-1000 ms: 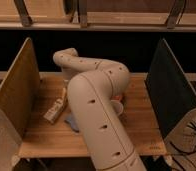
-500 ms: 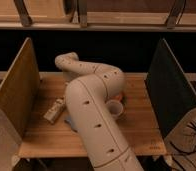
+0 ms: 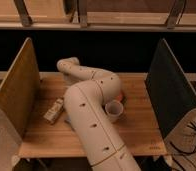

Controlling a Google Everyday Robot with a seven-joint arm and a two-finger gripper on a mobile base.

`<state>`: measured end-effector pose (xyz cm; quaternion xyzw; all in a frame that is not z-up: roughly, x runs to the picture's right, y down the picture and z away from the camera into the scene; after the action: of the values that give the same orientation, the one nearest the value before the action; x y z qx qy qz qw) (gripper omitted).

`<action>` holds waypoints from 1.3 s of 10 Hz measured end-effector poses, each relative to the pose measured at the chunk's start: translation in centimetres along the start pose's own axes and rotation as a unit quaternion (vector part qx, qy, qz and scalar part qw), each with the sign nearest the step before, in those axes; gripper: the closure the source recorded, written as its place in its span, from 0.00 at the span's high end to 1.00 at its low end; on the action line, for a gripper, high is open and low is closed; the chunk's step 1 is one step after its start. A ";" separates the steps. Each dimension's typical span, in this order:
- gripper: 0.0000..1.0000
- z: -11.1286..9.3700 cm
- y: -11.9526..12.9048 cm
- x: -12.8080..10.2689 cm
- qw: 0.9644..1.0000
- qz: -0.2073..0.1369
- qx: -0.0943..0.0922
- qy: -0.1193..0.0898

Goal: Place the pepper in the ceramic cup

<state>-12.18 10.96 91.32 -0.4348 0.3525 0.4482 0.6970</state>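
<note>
Pepper out of sight, big white arm (image 3: 91, 117) hogging the desk (image 3: 141, 127)
Ceramic cup (image 3: 113, 109) sits upright just right of the arm, with the orange dish (image 3: 121, 95) close behind it and the cream bottle (image 3: 54, 110) lying over on the left. Gripper's hidden behind the arm, so I can't tell if the jaws are apart or together.

Upright ceramic cup (image 3: 114, 110); gripper hidden behind arm (image 3: 91, 117)

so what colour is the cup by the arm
Plain whitish, in the camera view: the ceramic cup. The gripper is out of sight behind the arm.
</note>
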 end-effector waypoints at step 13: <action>0.78 -3.5 2.3 -0.3 0.996 -0.016 0.087 -0.032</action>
<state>-14.80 8.11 89.64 -0.3639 0.3606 0.4181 0.7502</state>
